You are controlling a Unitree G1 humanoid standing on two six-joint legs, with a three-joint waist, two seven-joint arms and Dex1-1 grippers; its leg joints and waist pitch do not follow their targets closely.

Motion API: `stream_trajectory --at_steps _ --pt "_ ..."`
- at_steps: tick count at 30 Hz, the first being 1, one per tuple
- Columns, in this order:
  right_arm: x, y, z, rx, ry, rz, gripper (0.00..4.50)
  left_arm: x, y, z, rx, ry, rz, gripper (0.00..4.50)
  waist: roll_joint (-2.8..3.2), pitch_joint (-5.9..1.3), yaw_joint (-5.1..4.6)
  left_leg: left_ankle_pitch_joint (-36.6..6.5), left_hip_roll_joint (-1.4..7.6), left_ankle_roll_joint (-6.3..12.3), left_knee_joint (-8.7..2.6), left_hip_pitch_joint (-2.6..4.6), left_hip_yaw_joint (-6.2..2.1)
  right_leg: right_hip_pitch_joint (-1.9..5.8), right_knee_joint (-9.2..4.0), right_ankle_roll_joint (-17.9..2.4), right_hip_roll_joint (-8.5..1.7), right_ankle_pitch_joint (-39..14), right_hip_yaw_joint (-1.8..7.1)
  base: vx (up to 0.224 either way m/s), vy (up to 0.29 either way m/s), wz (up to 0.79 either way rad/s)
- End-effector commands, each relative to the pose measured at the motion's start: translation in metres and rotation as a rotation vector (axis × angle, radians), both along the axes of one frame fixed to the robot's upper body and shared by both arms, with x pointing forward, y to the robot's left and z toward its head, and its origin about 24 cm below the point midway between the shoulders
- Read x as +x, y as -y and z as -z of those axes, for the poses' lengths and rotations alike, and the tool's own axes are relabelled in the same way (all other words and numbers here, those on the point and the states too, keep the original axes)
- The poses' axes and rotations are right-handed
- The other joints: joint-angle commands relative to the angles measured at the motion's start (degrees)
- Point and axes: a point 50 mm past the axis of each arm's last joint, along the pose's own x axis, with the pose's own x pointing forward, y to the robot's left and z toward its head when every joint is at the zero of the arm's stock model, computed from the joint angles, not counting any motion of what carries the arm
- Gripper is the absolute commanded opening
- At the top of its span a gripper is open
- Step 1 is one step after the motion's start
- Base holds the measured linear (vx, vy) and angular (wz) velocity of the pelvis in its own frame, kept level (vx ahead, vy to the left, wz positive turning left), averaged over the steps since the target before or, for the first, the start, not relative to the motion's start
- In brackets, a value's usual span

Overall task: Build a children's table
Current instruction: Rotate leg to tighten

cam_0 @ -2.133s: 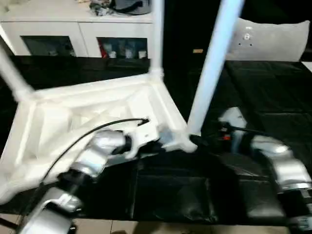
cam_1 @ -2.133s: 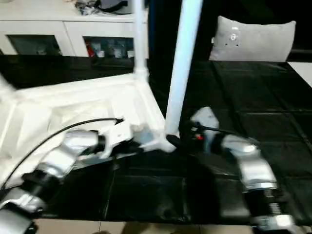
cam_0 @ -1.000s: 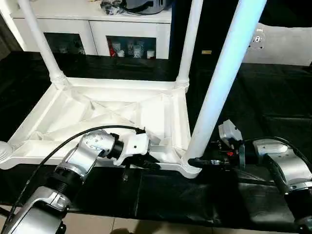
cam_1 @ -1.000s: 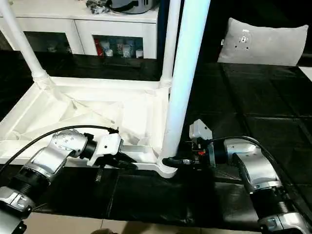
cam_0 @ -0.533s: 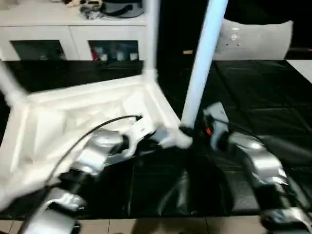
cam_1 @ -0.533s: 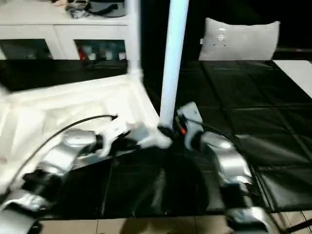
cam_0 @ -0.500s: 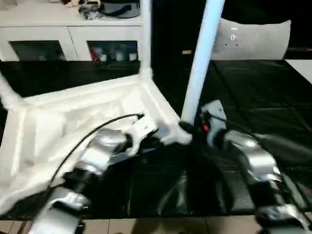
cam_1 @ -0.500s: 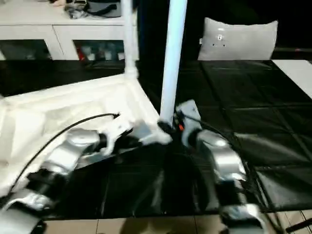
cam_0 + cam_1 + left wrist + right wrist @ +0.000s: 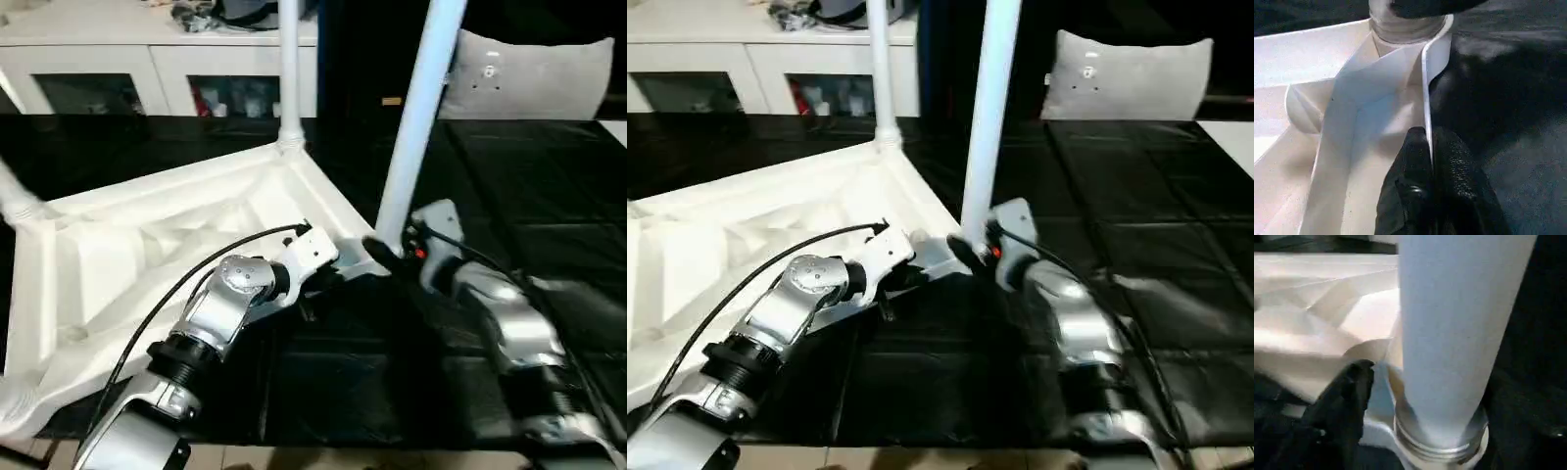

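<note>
the white tabletop [image 9: 147, 255] lies underside up on the black-covered table [image 9: 549, 176], toward its left half, with the nearest leg [image 9: 416, 108] standing in the near right corner socket, another leg [image 9: 289, 69] at the far corner and a third leg [image 9: 15, 201] showing at the left edge, so most legs look seated and a fourth, if fitted, is not clear here. the left hand [image 9: 1431, 161] is pinched narrow on the tabletop's thin rim beside that socket. the right hand [image 9: 380, 253] sits at the nearest leg's base, and i cannot tell whether it is gripping or letting go.

A home room: white glass-door cabinet [image 9: 167, 73], grey cushion [image 9: 534, 73].
</note>
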Motion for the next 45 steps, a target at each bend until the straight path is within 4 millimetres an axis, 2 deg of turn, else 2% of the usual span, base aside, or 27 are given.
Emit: stream_trajectory --at_steps 1,4,5,6,10,11,13,14,15,16,19,26,31,35,38,45 --pt "-0.008 -0.001 0.000 0.006 -0.006 -0.131 3.96 0.000 -0.006 0.002 -0.010 0.007 0.047 0.00 -1.00 -3.01 0.26 -8.89 2.51 5.40 -3.42 -0.32 -0.62 3.17 -5.16 -9.92 -4.02 -15.69 2.79 0.000 0.000 0.00" --pt "-0.011 0.014 -0.003 -0.024 -0.011 -0.184 4.14 -0.002 -0.010 0.001 -0.010 0.003 0.091 0.00 -1.06 -2.91 0.28 -9.36 2.57 5.38 -3.51 -0.51 -0.75 3.26 -5.20 -9.62 -4.07 -17.48 2.66 0.000 0.000 0.00" --pt "-0.014 0.029 -0.012 -0.017 -0.015 -0.256 4.28 -0.007 -0.016 -0.001 -0.022 -0.009 0.181 0.00 -1.08 -2.89 0.25 -9.31 2.59 5.28 -3.55 -0.53 -0.78 3.24 -5.25 -9.47 -4.10 -18.17 2.65 0.000 0.000 0.00" --pt "-0.015 0.032 -0.014 -0.018 -0.016 -0.270 4.39 -0.008 -0.017 -0.001 -0.022 -0.011 0.197 0.00 -1.18 -3.05 0.39 -9.59 2.59 5.87 -3.44 -0.50 -0.86 3.43 -5.32 -9.54 -4.23 -18.69 2.62 0.000 0.000 0.00" --pt "-0.022 0.040 -0.020 -0.037 -0.041 -0.382 4.47 -0.015 -0.024 -0.001 0.002 -0.032 0.310 0.00 -1.33 -3.04 0.66 -7.82 2.85 6.66 -3.34 -0.57 -0.70 3.24 -4.76 -10.79 -4.10 -15.30 2.65 0.000 0.000 0.00" --pt "-0.023 0.043 -0.022 -0.067 -0.042 -0.419 4.47 -0.017 -0.027 -0.001 0.009 -0.040 0.349 0.00 -1.52 -3.10 0.74 -7.35 2.92 6.88 -3.26 -0.54 -0.56 3.16 -4.66 -11.07 -4.06 -14.54 2.62 0.000 0.000 0.00" --pt "-0.025 0.045 -0.023 -0.091 -0.044 -0.481 4.47 -0.020 -0.031 -0.003 0.020 -0.045 0.410 0.00 -1.31 -3.14 1.21 -6.98 3.06 6.91 -3.25 -0.44 -0.59 3.07 -4.53 -11.47 -4.19 -14.48 2.56 0.000 0.000 0.00" --pt "-0.026 0.044 -0.024 -0.093 -0.043 -0.516 4.47 -0.021 -0.033 -0.003 0.027 -0.042 0.427 0.00 -1.44 -3.23 1.45 -6.55 3.13 6.96 -3.14 -0.41 -0.48 3.04 -4.35 -11.92 -4.12 -13.20 2.61 0.000 0.000 0.00" --pt "-0.028 0.043 -0.025 -0.088 -0.048 -0.556 4.30 -0.022 -0.034 -0.002 0.038 -0.044 0.452 0.00 -1.26 -3.15 1.86 -6.84 3.26 7.03 -3.14 -0.29 -0.48 2.88 -4.29 -12.29 -4.16 -12.76 2.63 0.000 0.000 0.00" --pt "-0.028 0.043 -0.025 -0.081 -0.054 -0.570 4.21 -0.023 -0.035 -0.002 0.044 -0.048 0.465 0.00 -1.51 -3.17 1.94 -7.07 3.27 7.06 -3.12 -0.22 -0.39 2.85 -4.23 -12.43 -4.15 -12.56 2.63 0.000 0.000 0.00" --pt "-0.030 0.041 -0.026 -0.064 -0.076 -0.627 3.97 -0.025 -0.036 -0.002 0.052 -0.063 0.512 0.00 -1.37 -3.09 2.27 -7.44 3.45 6.55 -3.26 -0.19 -0.48 2.93 -4.08 -12.88 -4.29 -12.25 2.70 0.000 0.000 0.00" --pt "-0.038 0.031 -0.021 -0.023 -0.148 -0.747 3.47 -0.033 -0.036 -0.004 0.062 -0.091 0.626 0.00 -1.57 -3.05 2.99 -7.42 3.48 5.46 -3.30 -0.06 -0.50 2.99 -3.93 -13.15 -4.38 -11.80 2.76 0.000 0.000 0.00" --pt "-0.040 0.027 -0.017 -0.005 -0.162 -0.771 3.00 -0.034 -0.037 -0.003 0.072 -0.100 0.645 0.00 -1.47 -3.03 3.11 -7.81 3.48 4.93 -3.33 0.00 -0.55 3.00 -3.89 -13.16 -4.41 -12.14 2.77 0.000 0.000 0.00" --pt "-0.040 0.023 -0.015 0.007 -0.160 -0.773 2.76 -0.034 -0.037 -0.003 0.069 -0.103 0.648 0.00 -1.62 -3.09 3.13 -6.83 3.40 4.89 -3.24 -0.12 -0.54 3.11 -3.75 -13.18 -4.40 -11.19 2.76 0.000 0.000 0.00" --pt "-0.040 0.021 -0.014 0.018 -0.164 -0.778 2.36 -0.035 -0.037 -0.003 0.067 -0.107 0.649 0.00 -1.59 -3.10 3.13 -7.02 3.41 4.83 -3.24 -0.12 -0.56 3.11 -3.75 -13.29 -4.39 -11.26 2.73 0.000 0.000 0.00" --pt "-0.045 0.016 -0.012 0.063 -0.173 -0.773 2.05 -0.037 -0.038 -0.004 0.012 -0.138 0.627 0.00 -1.60 -3.08 3.15 -6.79 3.38 4.76 -3.25 -0.09 -0.53 3.17 -3.71 -13.11 -4.34 -10.96 2.79 0.000 0.000 0.00"
